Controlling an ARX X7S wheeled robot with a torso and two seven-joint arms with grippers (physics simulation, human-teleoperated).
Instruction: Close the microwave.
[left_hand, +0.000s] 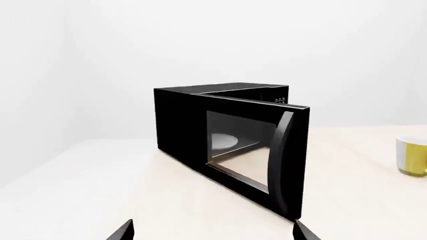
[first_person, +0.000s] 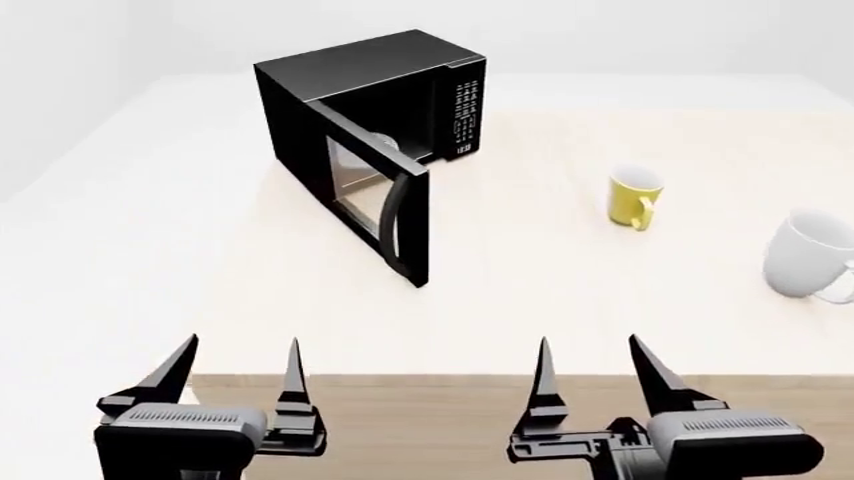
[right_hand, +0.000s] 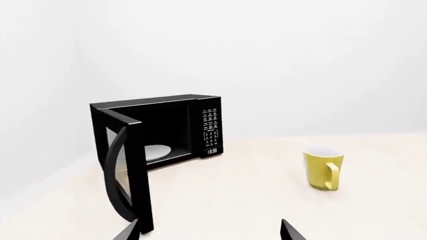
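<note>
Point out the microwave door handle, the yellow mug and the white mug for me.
microwave door handle (first_person: 390, 222), head view, middle of the curved bar.
yellow mug (first_person: 631, 198), head view, its outer side wall.
white mug (first_person: 805, 258), head view, its side wall.

One microwave, two mugs, two grippers.

I see the microwave in glossy black, with a black curved handle on its door and small white buttons on the keypad panel. Inside it the plate is white. The counter is a pale cream colour, with a light wood tone at its near edge. 1 mug is yellow with a white inside, the other mug is white. Both tools, left and right, are black with grey bodies. The walls are plain white.
</note>
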